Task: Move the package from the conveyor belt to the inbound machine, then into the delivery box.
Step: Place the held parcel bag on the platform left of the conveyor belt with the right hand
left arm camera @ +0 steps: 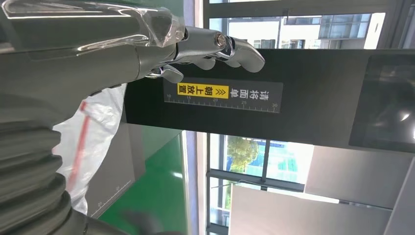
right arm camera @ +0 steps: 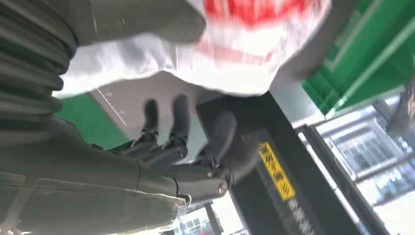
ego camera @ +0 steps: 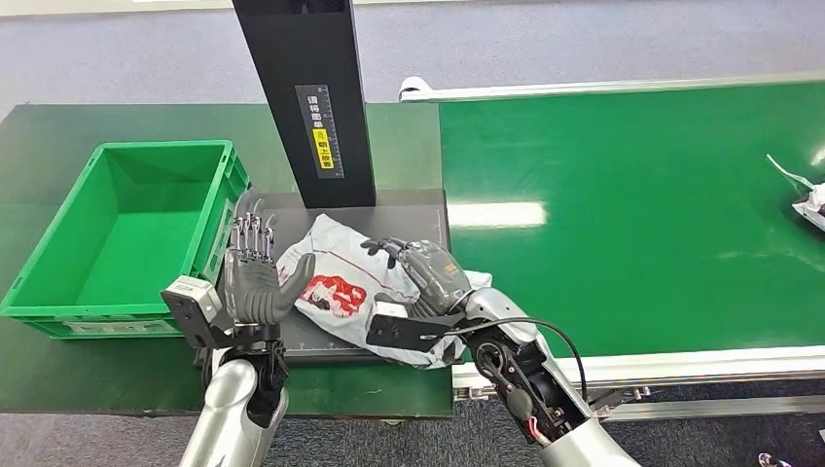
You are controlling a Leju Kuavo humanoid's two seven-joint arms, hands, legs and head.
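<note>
The white package (ego camera: 336,287) with red print is located on the dark platform (ego camera: 428,209) of the inbound machine, near its black column (ego camera: 311,97); its near edge is hidden by the right wrist. The right hand (ego camera: 428,272) is laid on the package, fingers curled; it is not gripped. The left hand (ego camera: 255,277) is held upright and spread, holding nothing, at the package's left edge, just right of the green delivery box (ego camera: 58,233); a second item (ego camera: 809,199) on the conveyor belt (ego camera: 632,214) is cut off at far right.

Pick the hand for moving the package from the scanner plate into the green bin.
Probably left hand: it stands open beside the package, right next to the green bin. Right hand rests on the package's far side.
</note>
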